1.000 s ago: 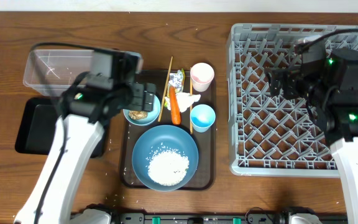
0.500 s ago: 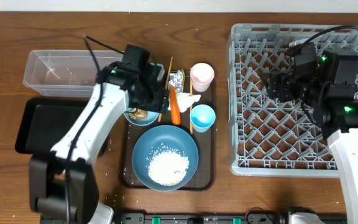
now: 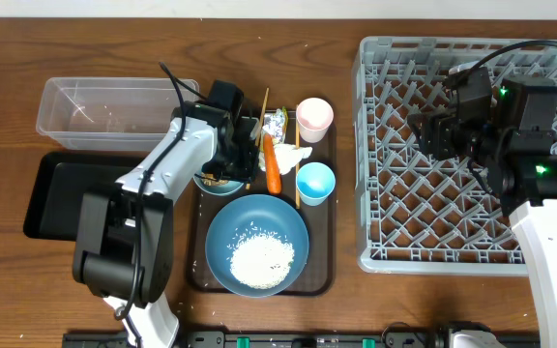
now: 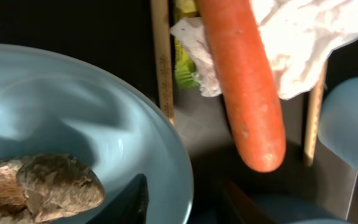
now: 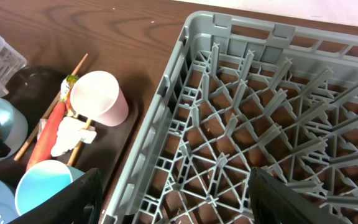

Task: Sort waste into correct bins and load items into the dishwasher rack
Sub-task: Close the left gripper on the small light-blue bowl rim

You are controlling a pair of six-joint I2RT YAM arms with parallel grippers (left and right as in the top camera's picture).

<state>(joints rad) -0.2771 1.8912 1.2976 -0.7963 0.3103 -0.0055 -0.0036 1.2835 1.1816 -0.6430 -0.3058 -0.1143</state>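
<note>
The small light-blue bowl (image 4: 73, 124) holds a brownish food scrap (image 4: 42, 183). My left gripper (image 4: 182, 202) is open and straddles the bowl's right rim, one finger inside and one outside, with a gap on the outer side. Just to the right lie a chopstick (image 4: 162, 62), the orange carrot (image 4: 244, 81) and the white tissue (image 4: 303, 37). The large blue bowl (image 3: 257, 244) holds rice (image 3: 261, 259). The pink cup (image 3: 314, 118) and light-blue cup (image 3: 315, 182) stand upright. My right gripper (image 5: 176, 199) hangs open above the left half of the grey dishwasher rack (image 5: 166, 124).
All the dishes sit on a dark brown serving tray (image 3: 322, 271). A clear tub (image 3: 114, 108) stands at the back left with a black tray (image 3: 56, 193) in front of it. A silver-and-yellow wrapper (image 3: 276, 123) lies by the carrot's far end.
My left arm has swung right and down to the small bowl, and its jaws have narrowed around the rim. The right gripper's jaws have narrowed a little; it has barely moved.
</note>
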